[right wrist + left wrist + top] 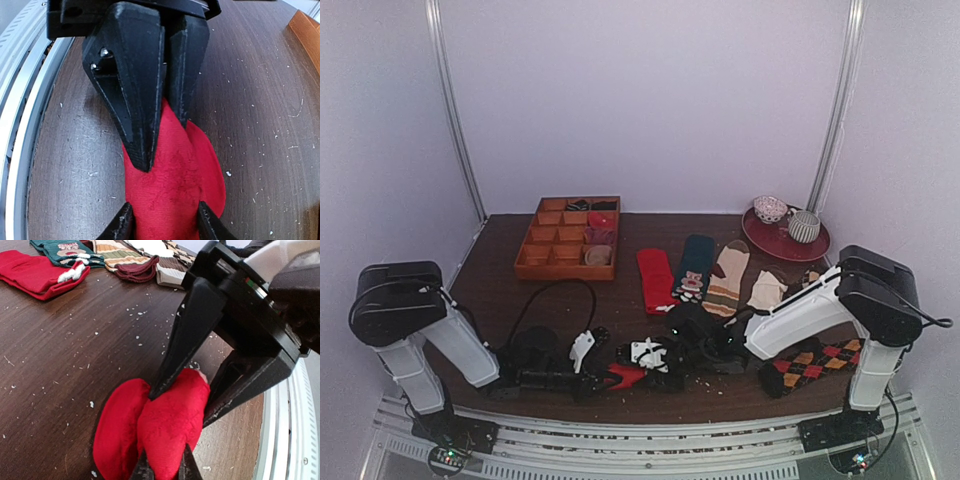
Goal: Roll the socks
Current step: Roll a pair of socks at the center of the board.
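Observation:
A bunched red sock [625, 376] lies at the table's near front centre, held from both sides. My left gripper [165, 469] is shut on one end of the red sock [170, 425]. My right gripper [162, 226] is shut on the other end of the red sock [170, 185]. The two grippers meet tip to tip over it; in the top view the left gripper [605, 380] comes from the left and the right gripper [652, 362] from the right. Flat behind them lie a red sock [655, 278], a dark teal sock [695, 262] and a beige striped sock [727, 277].
A wooden compartment tray [530, 262] with small items stands at the back left. A red plate [780, 245] with a bowl and a cup is at the back right. A cream sock [765, 290] lies beside the striped one. The metal rail [640, 430] runs along the near edge.

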Tool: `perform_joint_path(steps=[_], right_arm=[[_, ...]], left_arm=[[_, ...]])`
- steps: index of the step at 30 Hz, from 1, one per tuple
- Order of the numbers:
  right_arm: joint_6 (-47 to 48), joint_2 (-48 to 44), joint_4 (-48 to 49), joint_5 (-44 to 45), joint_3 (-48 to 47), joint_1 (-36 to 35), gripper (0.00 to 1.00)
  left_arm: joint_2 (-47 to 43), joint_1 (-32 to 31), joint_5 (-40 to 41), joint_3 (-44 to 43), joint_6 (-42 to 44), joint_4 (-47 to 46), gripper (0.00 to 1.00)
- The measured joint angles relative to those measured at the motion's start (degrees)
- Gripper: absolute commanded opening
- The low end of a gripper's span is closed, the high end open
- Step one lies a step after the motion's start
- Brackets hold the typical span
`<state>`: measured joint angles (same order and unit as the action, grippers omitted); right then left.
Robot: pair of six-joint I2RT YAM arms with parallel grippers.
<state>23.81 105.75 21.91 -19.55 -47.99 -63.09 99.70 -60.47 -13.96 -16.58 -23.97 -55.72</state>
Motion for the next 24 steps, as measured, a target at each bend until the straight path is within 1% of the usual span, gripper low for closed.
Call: perform_joint_path(steps=[3, 4, 5, 7, 8, 9, 10, 11, 12, 17, 19, 21, 24], right_arm=[[-0.26, 0.31, -0.59, -0.76, -0.44, 0.0, 0.27], [-0.42, 0.37, -0.9, -0.96, -0.66, 0.0, 0.27], [-0.52, 0.39, -1.29, -1.09, -0.87, 0.0, 0.26], [-0.7, 0.46, -2.43, -1.25, -1.55, 0.02, 0.26], [-0.68, 0.55, -2.67, -1.25, -1.81, 0.0, 0.26], [-0.66, 0.68, -2.82, -1.25, -2.08, 0.0, 0.26], [-0.61, 0.74, -2.97, -1.25, -2.27, 0.0, 0.26], [-0.59, 0.79, -3.06, -1.25, -2.4, 0.0, 0.25], [-0.44, 0.79, -3.17, -1.25, -2.47, -0.02, 0.25], [0.55, 0.79, -4.72, -1.2, -3.26, -0.07, 0.26], [1.25, 0.79, -5.62, -1.16, -3.69, -0.07, 0.26], [1.75, 0.81, -6.47, -1.01, -4.15, -0.07, 0.26], [2.05, 0.87, -7.17, -0.79, -4.5, -0.07, 0.26]], left_arm=[[0.0, 0.04, -0.04, 0.0, 0.02, 0.0, 0.0], [0.0, 0.04, -0.02, 0.0, 0.02, 0.0, 0.09], [-0.04, 0.04, 0.0, 0.0, 0.02, 0.04, 0.21], [-0.44, 0.04, 0.22, 0.0, 0.26, 0.55, 0.34], [-0.87, 0.02, 0.39, 0.07, 0.52, 1.44, 0.45], [-1.66, 0.0, 0.68, 0.13, 0.85, 2.47, 0.65], [-2.62, -0.02, 1.03, 0.24, 1.51, 3.76, 0.81], [-4.09, -0.04, 1.29, 0.66, 1.97, 5.64, 0.93], [-5.92, -0.13, 1.31, 1.25, 2.75, 7.17, 0.98], [-20.92, -0.66, 3.3, 4.48, 8.24, 17.35, 0.98], [-24.92, -0.63, 4.39, 4.55, 10.67, 18.84, 0.98], [-26.53, 0.09, 4.11, 4.35, 12.68, 19.34, 0.98], [-24.28, 3.89, 0.66, 2.47, 15.28, 20.33, 0.98]])
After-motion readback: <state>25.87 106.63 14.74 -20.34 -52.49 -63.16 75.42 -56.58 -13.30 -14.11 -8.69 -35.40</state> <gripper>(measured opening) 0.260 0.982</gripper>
